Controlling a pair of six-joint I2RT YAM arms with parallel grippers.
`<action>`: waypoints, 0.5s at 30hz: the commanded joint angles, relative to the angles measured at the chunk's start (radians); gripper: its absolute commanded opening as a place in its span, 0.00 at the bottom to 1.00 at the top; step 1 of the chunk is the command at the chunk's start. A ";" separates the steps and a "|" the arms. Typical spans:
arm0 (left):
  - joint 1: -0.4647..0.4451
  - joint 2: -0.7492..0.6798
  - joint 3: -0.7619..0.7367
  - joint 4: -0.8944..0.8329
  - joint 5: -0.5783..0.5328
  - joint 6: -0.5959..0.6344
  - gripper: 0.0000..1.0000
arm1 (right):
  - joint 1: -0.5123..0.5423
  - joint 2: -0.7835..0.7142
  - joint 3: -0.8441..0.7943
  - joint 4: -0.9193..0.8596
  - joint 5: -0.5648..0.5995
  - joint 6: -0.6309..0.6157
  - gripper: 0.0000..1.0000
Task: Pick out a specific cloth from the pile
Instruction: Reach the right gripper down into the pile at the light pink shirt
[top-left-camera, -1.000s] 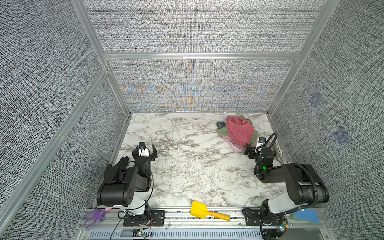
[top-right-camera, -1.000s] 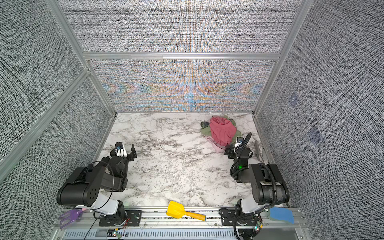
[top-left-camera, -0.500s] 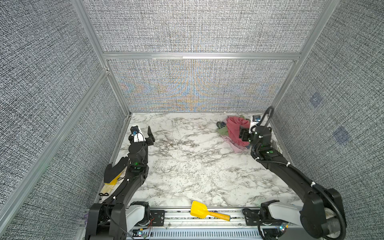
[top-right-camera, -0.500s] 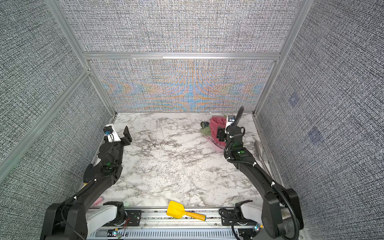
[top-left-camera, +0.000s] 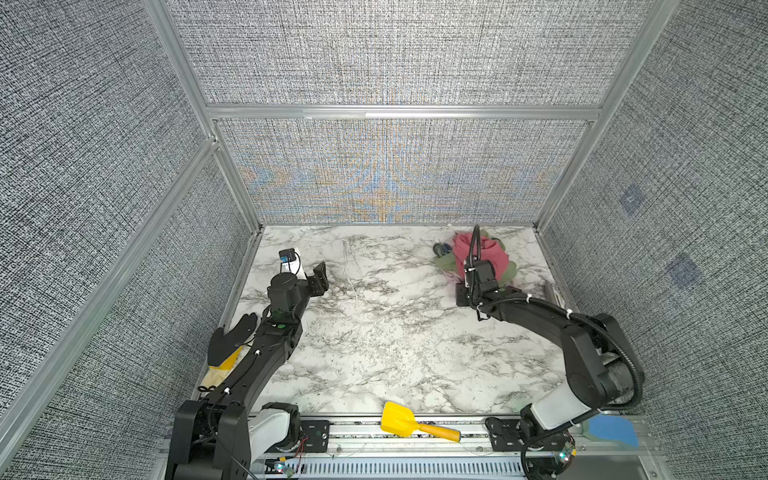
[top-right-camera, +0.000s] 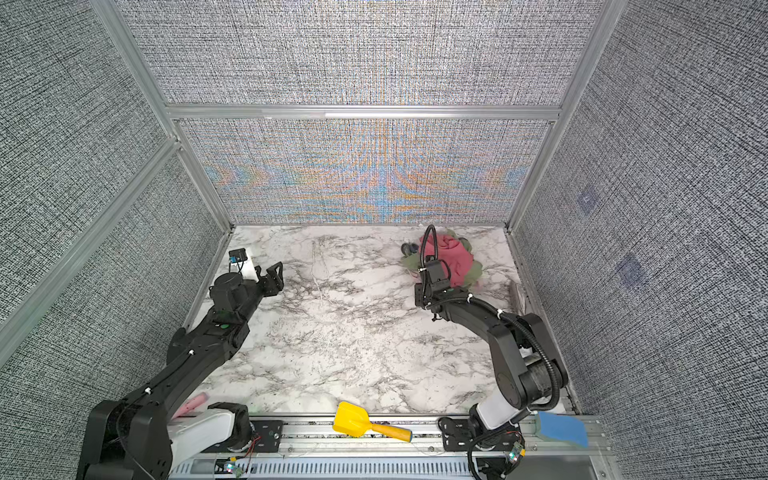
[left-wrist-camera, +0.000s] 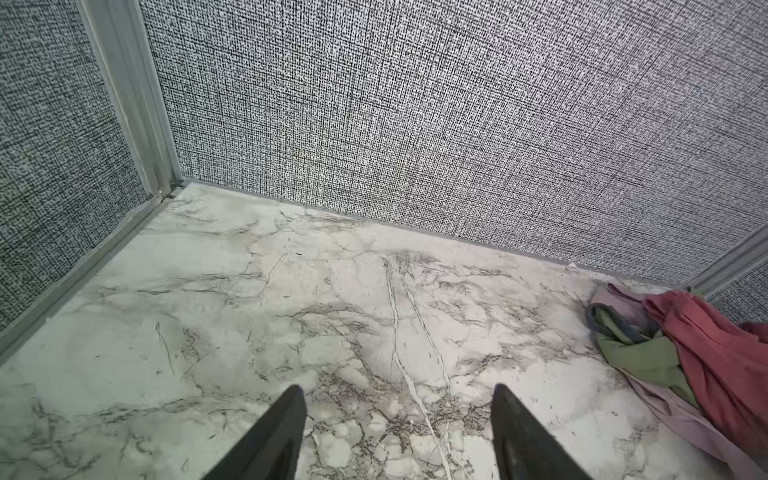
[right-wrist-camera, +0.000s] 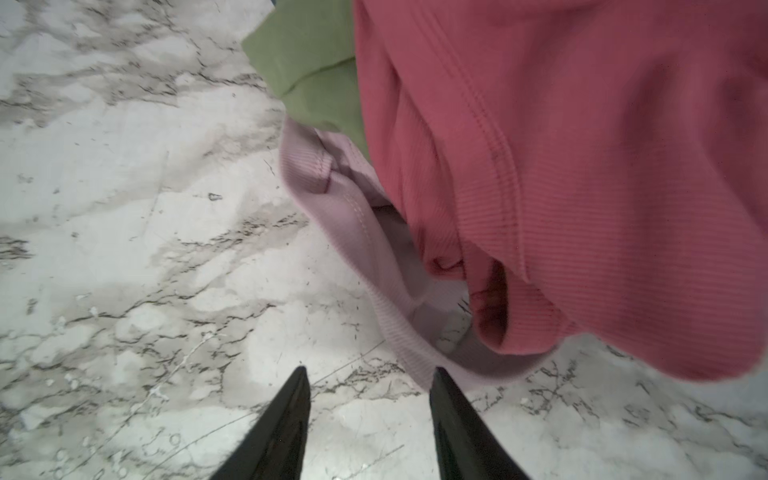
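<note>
**A:** Where is the cloth (right-wrist-camera: 345, 216)?

**B:** It's the pale pink one at the bottom of the pile (top-left-camera: 496, 255). Its ribbed hem pokes out on the near side from under the red cloth (right-wrist-camera: 582, 187), with the green cloth (right-wrist-camera: 307, 62) next to it. The whole heap sits in the far right corner of the tabletop (right-wrist-camera: 124, 249).

**A:** And the right gripper (right-wrist-camera: 370, 370)?

**B:** It is low over the tabletop, right at that hem. Its jaws are partway apart and hold nothing, and one tip is just beside the pink edge.

**A:** How would you take it?

**B:** I'd get both tips round the ribbed hem alone (the red fold hangs just over it and is easy to catch by mistake). Then I'd pinch low and draw it slowly toward the open tabletop, so the heap doesn't drag along.

**A:** The left gripper (left-wrist-camera: 397, 386)?

**B:** It's partly open and empty, over bare tabletop well apart from the pile. It could pin the red cloth if the heap slides.

**A:** What does each view add?

**B:** The right wrist view shows the hem's stitching and the gap under the red fold. In both top views the right arm (top-left-camera: 540, 311) covers most of that. They do show the pile close to the back wall (top-left-camera: 395, 174), with a blue patterned piece (top-left-camera: 442, 248) at its left edge. The left wrist view shows the pink running along the pile's near side.
</note>
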 joint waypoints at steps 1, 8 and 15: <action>0.000 -0.008 -0.008 -0.010 0.019 -0.011 0.72 | -0.024 0.028 0.033 0.001 0.002 0.033 0.49; -0.001 0.000 -0.012 -0.015 0.001 0.000 0.72 | -0.047 0.104 0.093 0.008 -0.017 0.024 0.37; 0.000 0.016 -0.015 -0.015 -0.001 -0.005 0.72 | -0.047 0.150 0.118 0.010 -0.029 0.030 0.31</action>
